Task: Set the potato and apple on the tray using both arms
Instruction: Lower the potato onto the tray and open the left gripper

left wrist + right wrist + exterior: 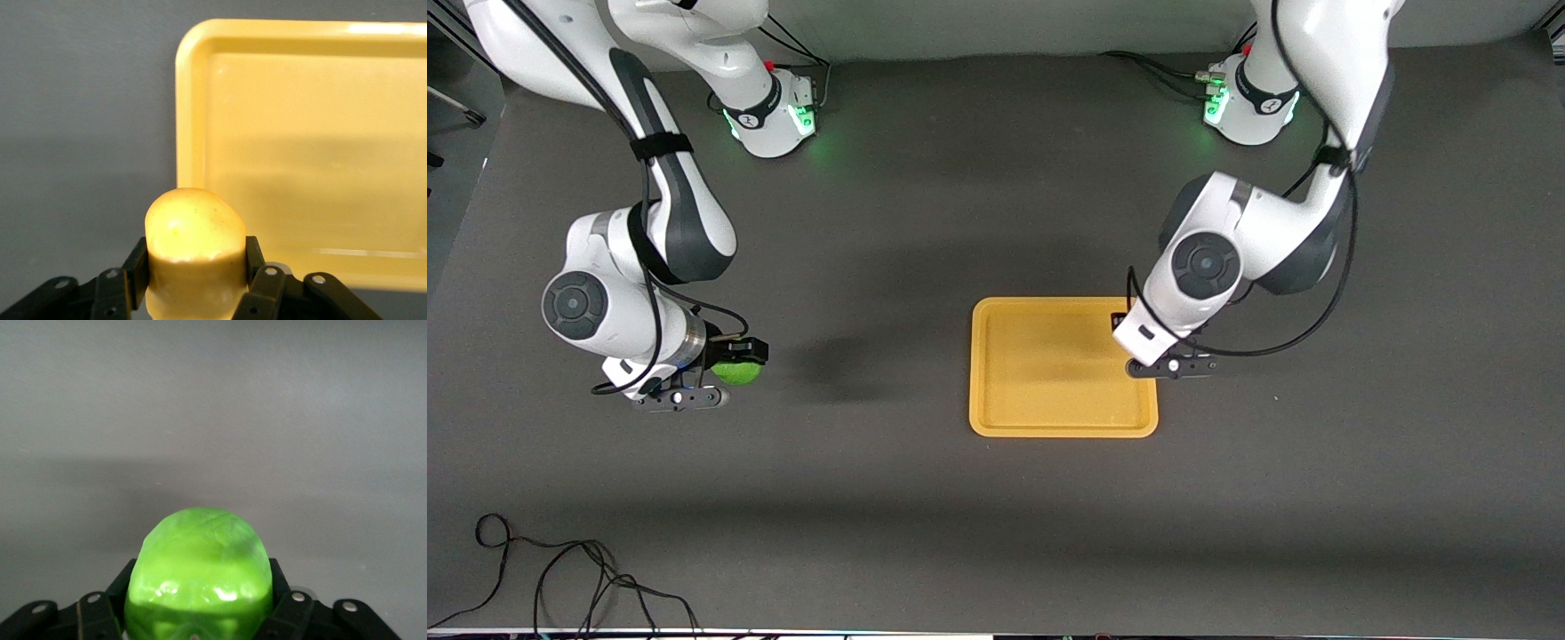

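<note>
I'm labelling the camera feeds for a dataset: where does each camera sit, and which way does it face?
Front view: high across the table, facing both arms; shows the tray, the left hand at its edge and the right hand holding the apple.
Left wrist view: on the left wrist, looking past its fingers at the potato and tray.
Right wrist view: on the right wrist, showing its fingers gripping the apple over bare table.
Shared: tray in front and left wrist; apple in front and right wrist.

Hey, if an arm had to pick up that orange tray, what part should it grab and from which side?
Probably the low raised rim of the tray, pinched from above along the edge nearer the front camera. The tray lies flat, so only the rim offers a lip. That edge is bare, while the left gripper, shut on the potato, hangs over the edge toward the left arm's end.
</note>
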